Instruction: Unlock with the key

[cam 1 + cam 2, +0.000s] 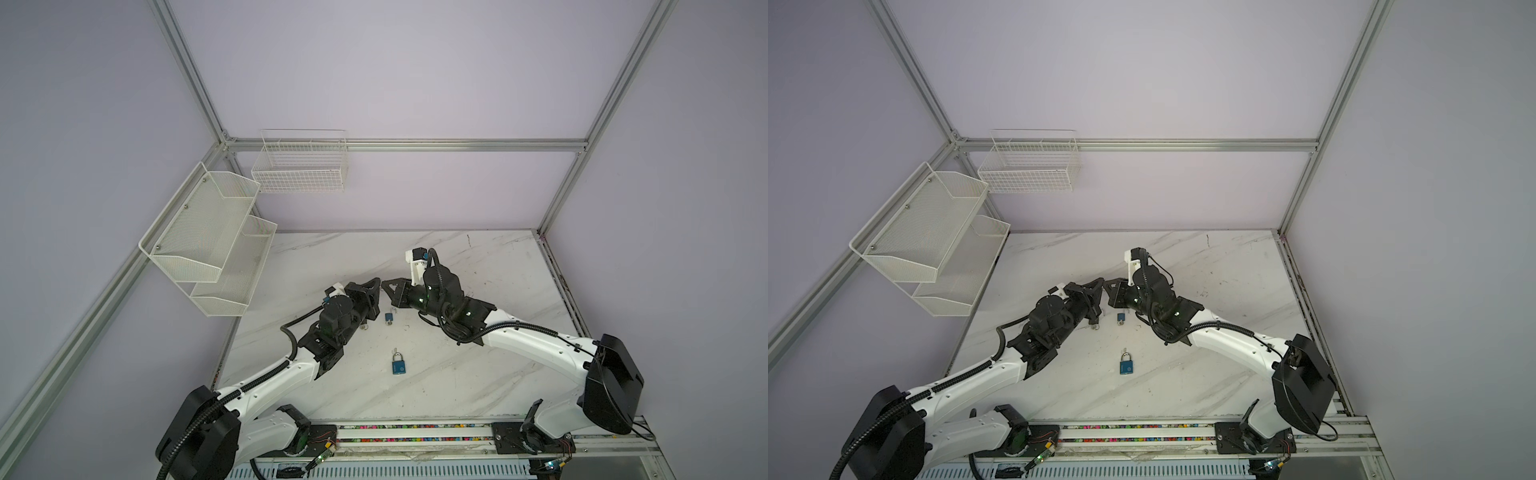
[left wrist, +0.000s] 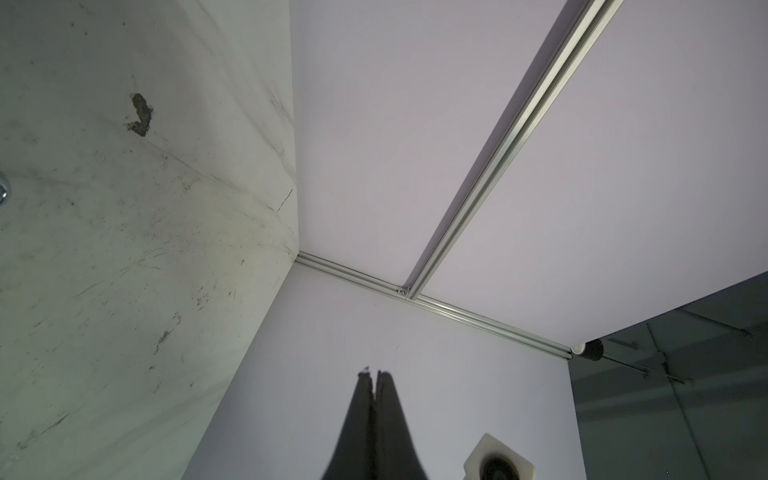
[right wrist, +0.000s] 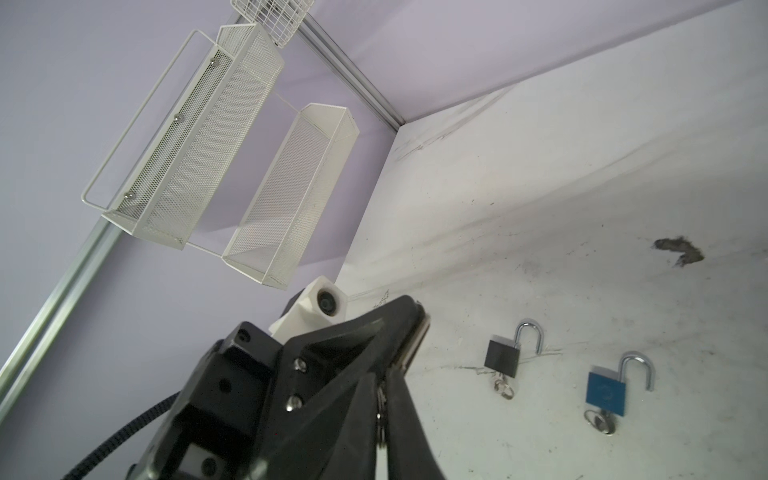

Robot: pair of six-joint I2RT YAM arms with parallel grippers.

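We find the two grippers brought tip to tip above the middle of the counter [image 1: 478, 365], an arrangement we judge suited to passing or re-seating the key between them before it goes to a lock. The right gripper [image 3: 382, 386] has its fingers drawn close, pinching a small metal key [image 3: 380, 409] and its ring; how firm that pinch is we cannot tell. The left gripper [image 2: 376, 374] has its fingers pressed together. A bright metal strip runs along its finger edge in the right wrist view, and we cannot tell whether that is the key's blade or part of the finger. The closed blue padlock [image 1: 397, 365], shackle apparently seated, lies flat on the counter nearer than the grippers and well apart from both. We judge it the lock awaiting the key. Two others lie close beneath the meeting point, each with its shackle swung free and a key in its base: an open blue padlock [image 3: 606, 392] and, to its left, a black padlock [image 3: 502, 357], largely hidden under the left arm in both top views. Pose: each arm reaches from its base at the near edge inward and toward the far side, wrist turned so the gripper lies roughly level and points at its counterpart.
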